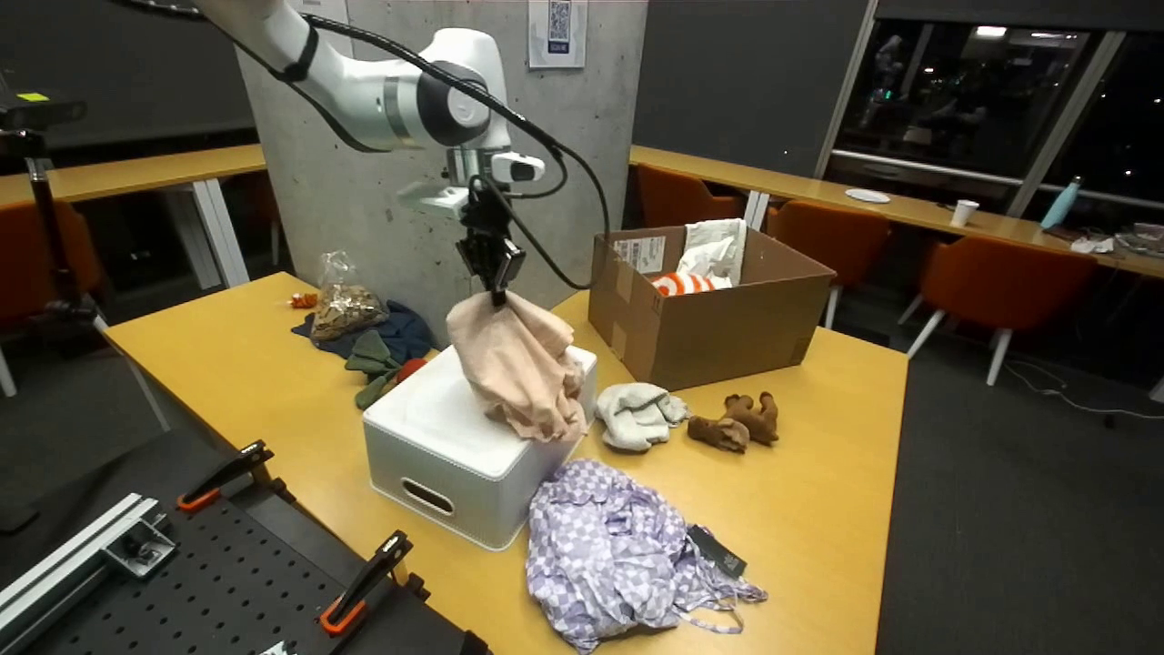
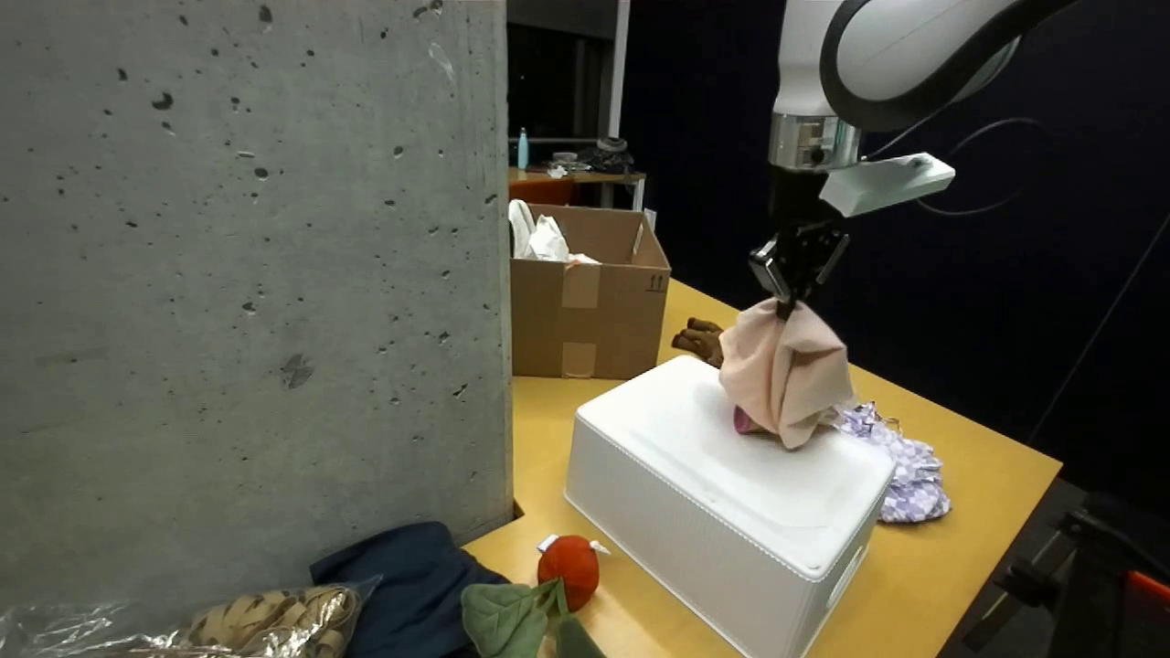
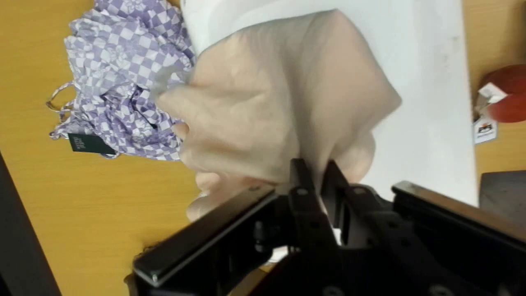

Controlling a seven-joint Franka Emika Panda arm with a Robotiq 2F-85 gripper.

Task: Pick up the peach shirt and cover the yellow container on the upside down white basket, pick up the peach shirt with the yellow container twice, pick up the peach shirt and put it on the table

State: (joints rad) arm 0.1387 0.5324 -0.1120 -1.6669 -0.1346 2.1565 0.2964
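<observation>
The peach shirt (image 1: 523,373) hangs bunched from my gripper (image 1: 497,293) over the upside-down white basket (image 1: 427,414). In an exterior view the gripper (image 2: 786,309) pinches the top of the shirt (image 2: 786,370), and its lower folds are at the top of the basket (image 2: 676,439). In the wrist view the shirt (image 3: 250,111) runs up between the nearly closed fingertips (image 3: 314,164); the basket (image 3: 427,102) lies beneath. A small magenta thing (image 2: 745,420) shows under the shirt's edge. No yellow container is visible; the shirt may hide it.
An open cardboard box (image 1: 718,318) holds cloths. A purple checkered garment (image 1: 609,555) lies against the basket's side. A grey-white cloth (image 1: 637,417), a brown plush (image 1: 741,423), a red round plush (image 2: 571,571), dark cloth (image 2: 411,585) and a concrete pillar (image 2: 256,274) are near.
</observation>
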